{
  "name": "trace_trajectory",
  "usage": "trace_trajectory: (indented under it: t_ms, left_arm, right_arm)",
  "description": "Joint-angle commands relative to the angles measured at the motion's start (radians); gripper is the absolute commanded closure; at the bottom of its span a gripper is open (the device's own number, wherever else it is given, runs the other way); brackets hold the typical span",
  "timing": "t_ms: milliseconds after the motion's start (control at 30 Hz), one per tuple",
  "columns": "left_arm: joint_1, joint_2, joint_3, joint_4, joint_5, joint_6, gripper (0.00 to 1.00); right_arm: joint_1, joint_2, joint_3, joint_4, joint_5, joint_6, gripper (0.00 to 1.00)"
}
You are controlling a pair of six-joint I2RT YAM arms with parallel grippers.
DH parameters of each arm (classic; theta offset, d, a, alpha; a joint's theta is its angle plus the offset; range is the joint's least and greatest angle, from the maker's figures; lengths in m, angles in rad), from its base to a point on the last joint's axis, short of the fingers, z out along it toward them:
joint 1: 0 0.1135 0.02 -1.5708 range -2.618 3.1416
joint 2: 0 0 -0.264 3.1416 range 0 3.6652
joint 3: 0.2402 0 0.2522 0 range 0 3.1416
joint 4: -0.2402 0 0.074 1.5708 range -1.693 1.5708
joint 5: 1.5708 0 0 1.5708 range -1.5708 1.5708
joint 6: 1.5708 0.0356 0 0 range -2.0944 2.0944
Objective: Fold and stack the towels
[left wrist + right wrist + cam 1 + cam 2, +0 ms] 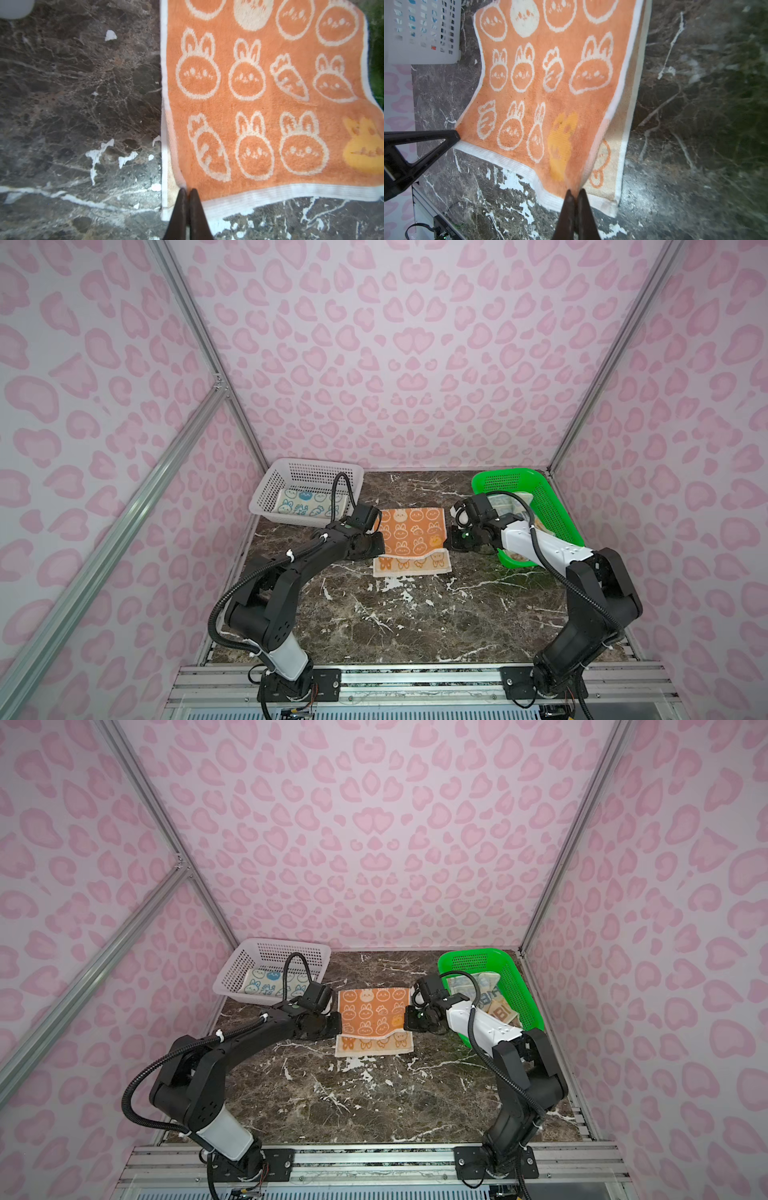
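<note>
A dark brown, marble-patterned tabletop sits inside a booth with pink heart-spotted walls. The left arm and the right arm, both black and white, reach in from the near edge.

An orange towel, printed with white bunnies and carrots, lies in the middle of the tabletop's far half, between 2 baskets. It is partly folded. The orange top layer covers most of a lower layer, and that layer's pale cream face, with orange bunny outlines, shows as a strip along the towel's near edge in both top views.

The left tool has its 2 fingers pressed together, pinching the near left corner of the top layer. The right tool is also pressed together and pinches the near right corner, just beside a single yellow bunny in the print. By the right tool the top layer rises a little off the cream layer beneath.

A white perforated basket stands in the far left corner of the tabletop. It holds a folded cream towel with blue bunnies and carrots.

A green perforated basket stands in the far right corner. It holds loose cream towels, 1 of them printed with block letters, and the right arm partly hides them.
</note>
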Motion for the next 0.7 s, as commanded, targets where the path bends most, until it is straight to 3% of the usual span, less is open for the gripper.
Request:
trace_trajectory:
  t_ms: [0, 267, 667]
  left_arm:
    - [-0.004, -0.046, -0.03, -0.019, -0.012, -0.007, 0.97]
    - [-0.036, -0.115, -0.124, 0.002, -0.031, -0.036, 0.97]
    - [-0.076, -0.033, -0.171, 0.07, -0.018, -0.056, 0.97]
  right_arm:
    - [0.0, -0.013, -0.029, -0.028, 0.019, -0.014, 1.0]
    - [0.008, -0.036, -0.132, 0.031, 0.006, 0.007, 1.0]
    - [0.017, 0.024, -0.176, 0.081, 0.014, 0.012, 1.0]
